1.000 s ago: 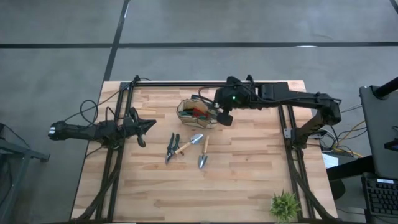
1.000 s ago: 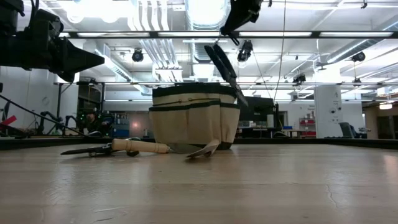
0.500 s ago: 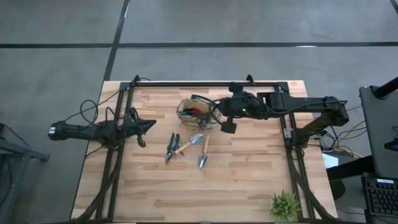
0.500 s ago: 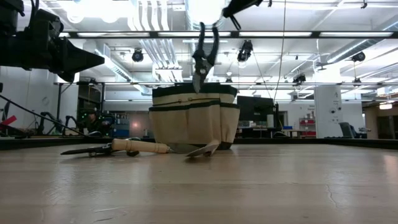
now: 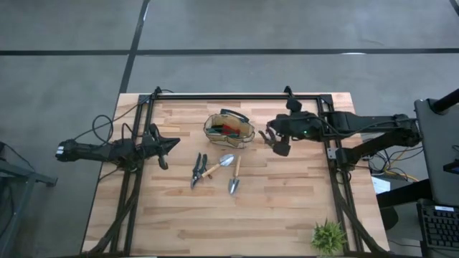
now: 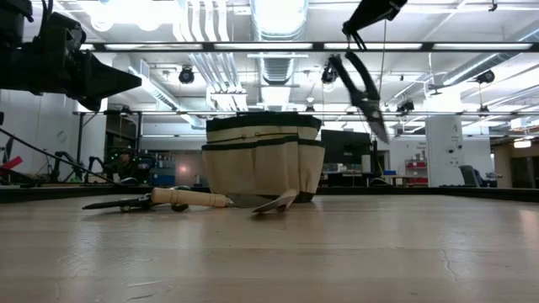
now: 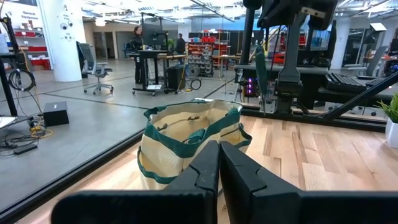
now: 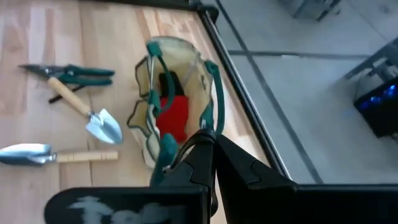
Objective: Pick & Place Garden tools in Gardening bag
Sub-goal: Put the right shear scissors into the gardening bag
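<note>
Low view: right end effector (image 6: 364, 18) is pinching dangling shears (image 6: 360, 91) just beside the bag (image 6: 264, 160).
Shears are hanging stiff, top-heavy and swinging; gripping the handles suits them. Left end effector (image 5: 172, 143) is waiting pressed together, above the counter's (image 5: 287, 208) left side.

The tabletop (image 5: 272, 208) is pale wood planks, standing on a grey concrete floor (image 5: 215, 29) crossed by dark lines. Behind it lies an open workshop: a white ceiling with long strip lights (image 6: 278, 46) and ducts (image 6: 206, 71), white pillars (image 7: 62, 37), an office chair (image 7: 93, 65), desks and red shelving (image 7: 208, 53). A small green plant (image 5: 328, 236) sits at the tabletop's edge.
</note>
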Motion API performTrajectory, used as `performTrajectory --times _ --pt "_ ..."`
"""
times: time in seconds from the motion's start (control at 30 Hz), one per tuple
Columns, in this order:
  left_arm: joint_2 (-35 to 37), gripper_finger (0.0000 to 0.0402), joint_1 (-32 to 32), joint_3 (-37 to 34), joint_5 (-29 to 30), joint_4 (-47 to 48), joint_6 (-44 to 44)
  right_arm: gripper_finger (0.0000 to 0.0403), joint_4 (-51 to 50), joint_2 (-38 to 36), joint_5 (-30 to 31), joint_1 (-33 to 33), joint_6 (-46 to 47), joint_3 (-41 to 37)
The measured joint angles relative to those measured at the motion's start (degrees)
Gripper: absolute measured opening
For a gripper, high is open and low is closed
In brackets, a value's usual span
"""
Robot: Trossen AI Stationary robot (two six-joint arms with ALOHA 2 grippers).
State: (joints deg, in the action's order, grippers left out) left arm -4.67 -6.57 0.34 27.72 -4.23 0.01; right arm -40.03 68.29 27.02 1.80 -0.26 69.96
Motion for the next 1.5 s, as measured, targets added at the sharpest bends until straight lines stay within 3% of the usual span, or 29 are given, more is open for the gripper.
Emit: performTrajectory --times 0.37,0.67,1.07,1.5 --pt "0.01 0.0018 0.00 0.00 0.00 0.00 0.00 0.0008 25.67 0.35 0.16 -6.66 -16.67 -7.37" --pt "0.00 0.0018 0.00 0.00 0.00 0.00 0.00 0.0008 24.95 0.02 -0.07 -9.89 -19.87 -8.06" --pt "0.00 0.0018 -0.01 0.01 0.00 0.00 -0.01 0.0008 13.29 -0.75 0.07 -10.45 -15.32 -5.32" --pt "0.02 0.0018 0.00 0.00 0.00 0.00 0.00 0.0008 30.06 3.74 -2.39 -12.60 -20.18 -7.68"
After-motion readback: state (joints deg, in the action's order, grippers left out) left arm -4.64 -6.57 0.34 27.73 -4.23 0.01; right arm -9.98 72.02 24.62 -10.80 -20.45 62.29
